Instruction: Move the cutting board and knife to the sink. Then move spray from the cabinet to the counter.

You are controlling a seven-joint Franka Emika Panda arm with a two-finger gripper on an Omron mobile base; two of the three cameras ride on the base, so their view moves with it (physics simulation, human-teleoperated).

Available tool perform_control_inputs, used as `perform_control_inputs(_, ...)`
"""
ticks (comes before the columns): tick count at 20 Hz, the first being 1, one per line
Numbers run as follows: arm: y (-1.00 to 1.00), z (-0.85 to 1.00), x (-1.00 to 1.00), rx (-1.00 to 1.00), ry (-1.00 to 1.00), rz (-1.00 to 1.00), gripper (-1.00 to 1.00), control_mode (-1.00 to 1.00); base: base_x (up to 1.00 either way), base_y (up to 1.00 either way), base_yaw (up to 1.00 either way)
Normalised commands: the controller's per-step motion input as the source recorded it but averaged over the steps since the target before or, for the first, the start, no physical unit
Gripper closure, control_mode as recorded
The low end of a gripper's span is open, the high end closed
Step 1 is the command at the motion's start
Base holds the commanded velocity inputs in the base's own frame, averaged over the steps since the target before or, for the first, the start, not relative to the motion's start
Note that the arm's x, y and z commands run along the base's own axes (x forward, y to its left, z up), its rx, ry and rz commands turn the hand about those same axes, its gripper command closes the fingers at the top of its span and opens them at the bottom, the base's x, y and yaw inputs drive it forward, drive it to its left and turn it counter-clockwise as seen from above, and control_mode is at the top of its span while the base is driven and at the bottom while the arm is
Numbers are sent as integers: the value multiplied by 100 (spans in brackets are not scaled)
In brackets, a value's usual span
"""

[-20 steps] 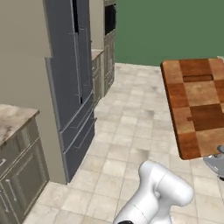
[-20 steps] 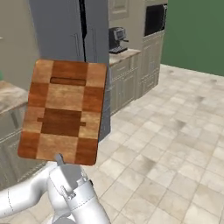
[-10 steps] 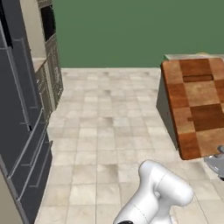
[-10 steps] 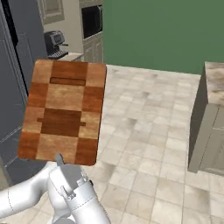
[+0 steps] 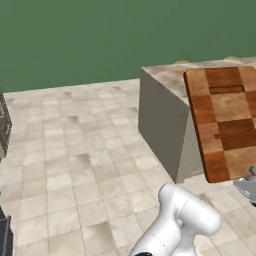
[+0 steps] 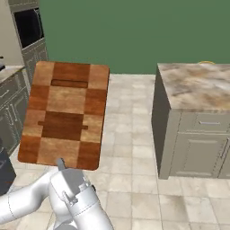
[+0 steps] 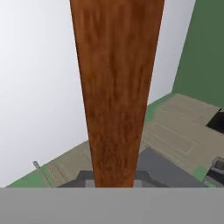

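- While I'm looking over the left base view, the board (image 5: pixel 226 125) is standing upright in the air at the right edge, in front of an island (image 5: pixel 165 125) with a marbled top, so I'm judging the first leg as mid-carry: the board is up and not yet delivered. The arm (image 5: pixel 180 225) is rising from the bottom with its elbow bent, reaching right toward the board's lower edge.
- Turning to the right base view, I'm seeing the board (image 6: pixel 65 117) held face-on above the wrist (image 6: pixel 72 184), its bottom edge clamped in the gripper (image 6: pixel 59 164); the jaws are closing on the board. I'm not making out a sink, so the drop-off, the knife and the spray step are all remaining, as far as I can judge.
- Checking the hand view, I'm looking straight along the board's edge (image 7: pixel 116 92), which is running up from between the fingertips, confirming the grip.
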Motion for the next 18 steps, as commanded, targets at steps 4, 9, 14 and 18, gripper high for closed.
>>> perform_control_inputs(4, 0, 0, 0, 0, 0, 0, 100, 100, 100, 0, -44)
perform_control_inputs(9, 0, 0, 0, 0, 0, 0, 100, 100, 100, -9, -40)
perform_control_inputs(14, 0, 0, 0, 0, 0, 0, 100, 100, 100, -32, -31)
perform_control_inputs(18, 0, 0, 0, 0, 0, 0, 100, 100, 100, -57, -22)
